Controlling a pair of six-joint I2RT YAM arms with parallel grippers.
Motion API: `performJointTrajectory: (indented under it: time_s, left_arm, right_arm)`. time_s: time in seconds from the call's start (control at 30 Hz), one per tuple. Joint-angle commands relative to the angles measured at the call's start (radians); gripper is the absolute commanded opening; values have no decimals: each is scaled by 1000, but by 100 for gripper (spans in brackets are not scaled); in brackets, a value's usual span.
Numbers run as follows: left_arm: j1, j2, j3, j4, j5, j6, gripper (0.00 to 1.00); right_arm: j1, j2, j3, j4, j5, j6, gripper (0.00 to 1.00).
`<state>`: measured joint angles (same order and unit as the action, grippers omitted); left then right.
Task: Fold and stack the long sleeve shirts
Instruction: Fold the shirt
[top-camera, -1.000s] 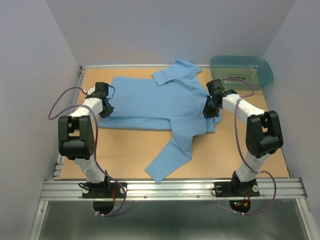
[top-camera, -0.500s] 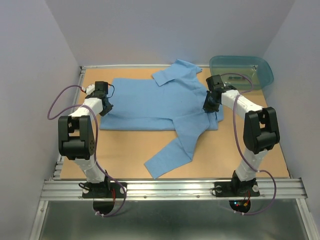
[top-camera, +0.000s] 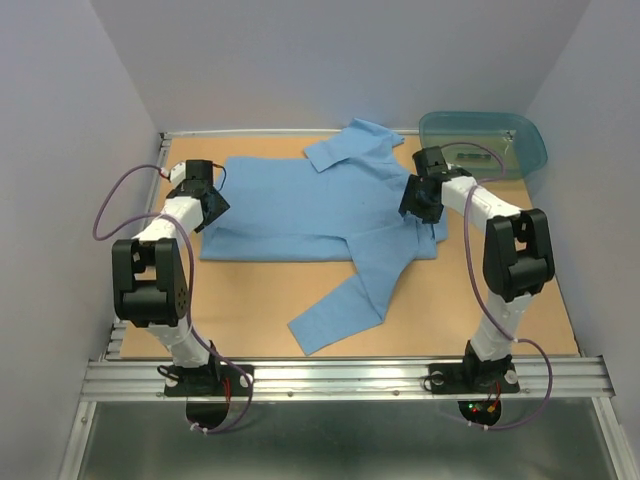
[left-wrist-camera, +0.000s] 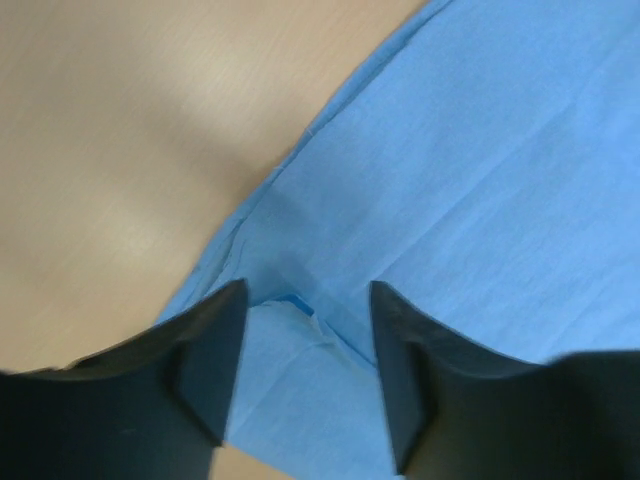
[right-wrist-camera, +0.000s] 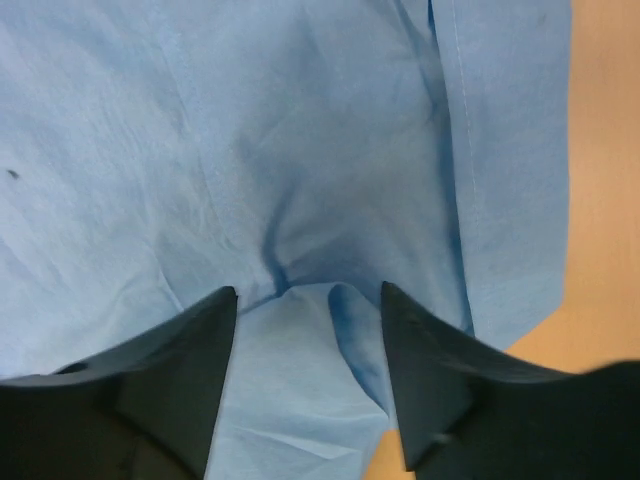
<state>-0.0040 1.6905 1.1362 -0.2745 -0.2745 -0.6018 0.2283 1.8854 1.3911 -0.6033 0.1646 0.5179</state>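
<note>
Wooden table (top-camera: 260, 300) carrying one light blue shirt (top-camera: 300, 205). The shirt lies flat between the two grippers, with its collar (top-camera: 345, 150) end on the right. One sleeve (top-camera: 340, 310) trails from below the right gripper (top-camera: 415, 205) toward the near edge.

Left arm (top-camera: 150, 270): elbow raised above its base, forearm reaching away, wrist turned inward. This sets the left gripper (top-camera: 207, 205) at the shirt's left edge. Right arm (top-camera: 515, 255): a mirrored pose, with the wrist tipped down onto the shoulder area of the shirt.

Teal tub (top-camera: 530, 140): beyond and to the right of the right gripper, in the far corner.

The overhead view gives the whole layout but hides both sets of jaws under the wrists. The wrist views supply them.

- **Left wrist view:** the left gripper (left-wrist-camera: 305, 300) stands spread, its dark fingers (left-wrist-camera: 205, 360) straddling a low fold at the cloth's border. Bare wood lies ahead and to the left.
- **Right wrist view:** the right gripper (right-wrist-camera: 308, 300) is likewise parted. Its fingers (right-wrist-camera: 180, 360) stand either side of a small pucker. A stitched seam (right-wrist-camera: 455, 120) runs ahead on the right, with wood just past it.

Neither gripper pinches the fabric; the cloth simply lies between the tips.
</note>
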Motion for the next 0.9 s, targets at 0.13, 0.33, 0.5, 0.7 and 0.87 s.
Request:
performJointTrajectory:
  time_s: [0.13, 0.33, 0.5, 0.7, 0.87]
  left_arm:
    - [7, -247, -90, -71, 76, -18, 93]
    - [-56, -194, -58, -133, 81, -133, 86]
    - [-67, -75, 16, -195, 63, -197, 76]
    - [-71, 35, 105, -239, 58, -225, 66]
    - [-71, 67, 125, -252, 40, -243, 58]
  right_arm:
    - [-6, -211, -1, 46, -14, -147, 81]
    - [-4, -350, -148, 45, -23, -176, 83]
    - [-1, -448, -239, 43, -53, -193, 89]
    - [0, -523, -316, 40, -88, -190, 93]
    - [2, -555, -345, 42, -103, -188, 94]
